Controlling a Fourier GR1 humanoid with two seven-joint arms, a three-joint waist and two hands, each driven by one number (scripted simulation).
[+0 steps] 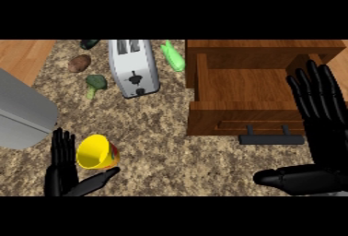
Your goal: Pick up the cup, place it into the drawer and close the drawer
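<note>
A yellow cup [95, 152] stands upright on the speckled counter at the lower left, its mouth facing up. My left hand [62, 169] is right beside it, fingers straight up on its left and thumb stretched out beneath it, open and not curled round it. The wooden drawer [238, 90] stands pulled out at the upper right, with a dark handle [271, 138] on its front. My right hand [321, 133] is raised open at the right edge, fingers straight over the drawer's right side, thumb pointing left.
A silver toaster [134, 67] stands at the top centre. A green pepper [172, 56], a broccoli floret [95, 83] and a brown potato [79, 63] lie around it. A grey metal sink edge [20, 113] fills the left.
</note>
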